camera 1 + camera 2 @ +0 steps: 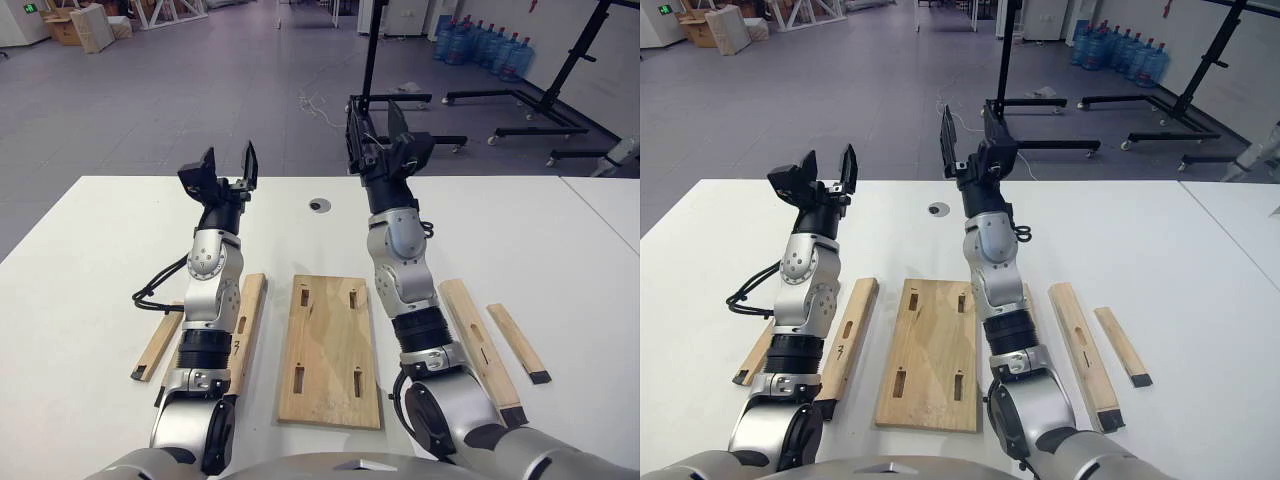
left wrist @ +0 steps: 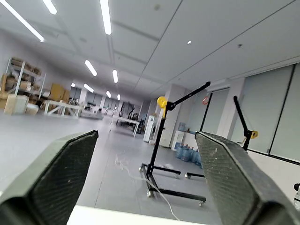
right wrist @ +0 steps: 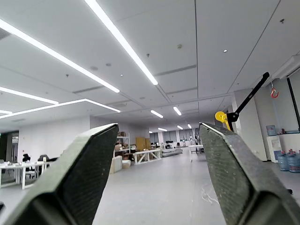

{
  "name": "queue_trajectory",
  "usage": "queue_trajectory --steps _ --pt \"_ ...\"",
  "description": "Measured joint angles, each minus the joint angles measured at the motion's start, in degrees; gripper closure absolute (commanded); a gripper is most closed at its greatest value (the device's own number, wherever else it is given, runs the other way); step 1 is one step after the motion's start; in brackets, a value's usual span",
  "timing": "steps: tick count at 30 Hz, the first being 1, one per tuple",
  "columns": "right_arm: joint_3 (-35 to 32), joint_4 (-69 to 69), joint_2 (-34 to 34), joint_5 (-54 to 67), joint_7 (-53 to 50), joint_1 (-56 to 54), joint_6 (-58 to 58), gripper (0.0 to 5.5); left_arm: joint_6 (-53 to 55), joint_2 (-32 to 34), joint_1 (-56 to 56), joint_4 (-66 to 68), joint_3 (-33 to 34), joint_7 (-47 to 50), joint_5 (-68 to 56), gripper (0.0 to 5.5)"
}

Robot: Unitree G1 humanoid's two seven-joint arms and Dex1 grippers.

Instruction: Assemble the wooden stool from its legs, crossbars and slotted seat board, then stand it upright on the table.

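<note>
On the white bench (image 1: 90,250) the slotted seat board (image 1: 328,350) lies flat between the two arms. The left leg (image 1: 250,315) lies just beside the left arm, with the thin left crossbar (image 1: 157,345) farther out. The right leg (image 1: 478,335) and the thin right crossbar (image 1: 518,342) lie beyond the right arm. The left fingers (image 2: 56,178) and right fingers (image 3: 79,178) are spread wide, gripping nothing, raised above the bench's far part.
</note>
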Motion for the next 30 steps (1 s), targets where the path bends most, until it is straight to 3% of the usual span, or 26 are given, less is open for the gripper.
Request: queue_trajectory --steps 14,24,30 --pt "-0.5 -1.1 -4.0 -18.0 -12.7 3.9 5.3 2.31 -0.3 -0.1 2.0 -3.5 -2.9 -0.8 7.4 1.71" --pt "-0.5 1.0 -3.7 -12.2 -5.2 4.4 5.5 2.31 -1.0 -0.6 4.1 -4.2 -3.8 1.1 12.8 1.71" --pt "-0.6 2.7 -3.2 -11.4 -4.4 4.1 5.0 1.68 -1.1 -0.5 4.5 -4.5 -3.2 2.1 13.5 1.67"
